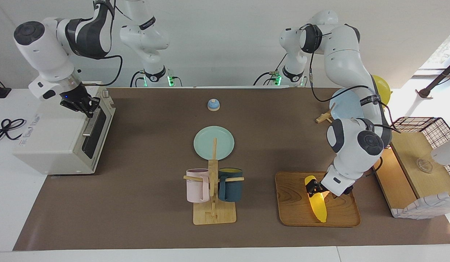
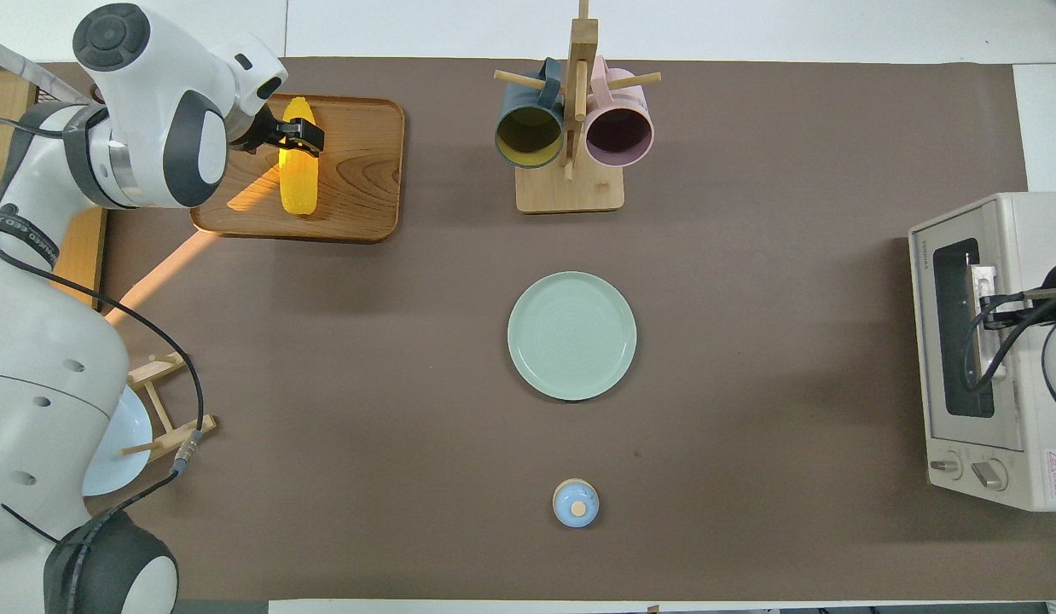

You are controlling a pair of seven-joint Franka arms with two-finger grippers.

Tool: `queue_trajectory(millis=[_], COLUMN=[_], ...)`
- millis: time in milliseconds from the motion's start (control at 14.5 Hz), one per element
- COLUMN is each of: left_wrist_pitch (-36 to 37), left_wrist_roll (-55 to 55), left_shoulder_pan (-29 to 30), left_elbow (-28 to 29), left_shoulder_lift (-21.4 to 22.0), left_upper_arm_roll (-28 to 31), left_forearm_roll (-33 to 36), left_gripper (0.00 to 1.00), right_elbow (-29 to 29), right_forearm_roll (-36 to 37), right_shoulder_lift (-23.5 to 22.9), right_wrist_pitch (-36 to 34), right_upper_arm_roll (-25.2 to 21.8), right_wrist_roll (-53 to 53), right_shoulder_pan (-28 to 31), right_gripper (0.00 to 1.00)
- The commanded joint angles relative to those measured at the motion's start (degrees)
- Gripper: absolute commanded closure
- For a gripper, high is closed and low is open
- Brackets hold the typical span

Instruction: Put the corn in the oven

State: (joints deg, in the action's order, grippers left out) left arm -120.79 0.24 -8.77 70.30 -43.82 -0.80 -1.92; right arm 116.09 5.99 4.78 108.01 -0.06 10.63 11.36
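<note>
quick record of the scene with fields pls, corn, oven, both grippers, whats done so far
corn: lying on the wooden tray, toward the left arm's end of the table
oven: at the right arm's end, door closed
left gripper: down at the corn, at about its middle; grip cannot be told
right gripper: at the oven's door handle
progress: corn not lifted, oven not opened
</note>
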Motion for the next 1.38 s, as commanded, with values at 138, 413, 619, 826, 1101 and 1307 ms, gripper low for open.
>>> queue_trajectory(millis=[138, 413, 619, 826, 1101, 1307], left_wrist_pitch=[-3.0, -4.5, -0.3, 8.2, 14.6, 20.2], left_wrist_roll=[0.6, 1.0, 1.0, 0.6, -3.3, -8.6], left_shoulder_pan=[-1.2, -1.6, -1.3, -1.3, -3.4, -7.7], left_elbow=[2.3, 4.6, 3.4, 1.2, 6.2, 7.5], left_shoulder_lift=[-0.4, 0.2, 0.5, 4.4, 15.4, 19.5], left_upper_arm_roll=[0.5, 0.5, 0.5, 0.6, 0.7, 0.7], left_forearm_roll=[1.1, 1.4, 0.8, -3.4, -7.3, -7.5], left_gripper=[0.04, 0.19, 1.0, 1.0, 1.0, 1.0], right_elbow=[2.1, 2.4, 3.0, 4.1, 5.2, 7.7], right_forearm_roll=[5.1, 5.0, 4.6, 2.9, 1.7, -0.7], right_shoulder_lift=[0.5, 0.5, 0.5, 0.1, -1.5, -2.9], right_wrist_pitch=[1.5, 1.5, 1.7, 3.4, 6.2, 10.5], right_upper_arm_roll=[0.5, 0.6, 0.7, 0.7, 0.7, 0.7], right_wrist_roll=[2.4, 2.4, 1.8, 1.6, -1.0, -2.6], right_shoulder_pan=[0.5, 0.6, 0.0, -0.1, -1.6, -2.5], right_gripper=[1.0, 1.0, 1.0, 1.0, 1.0, 1.0])
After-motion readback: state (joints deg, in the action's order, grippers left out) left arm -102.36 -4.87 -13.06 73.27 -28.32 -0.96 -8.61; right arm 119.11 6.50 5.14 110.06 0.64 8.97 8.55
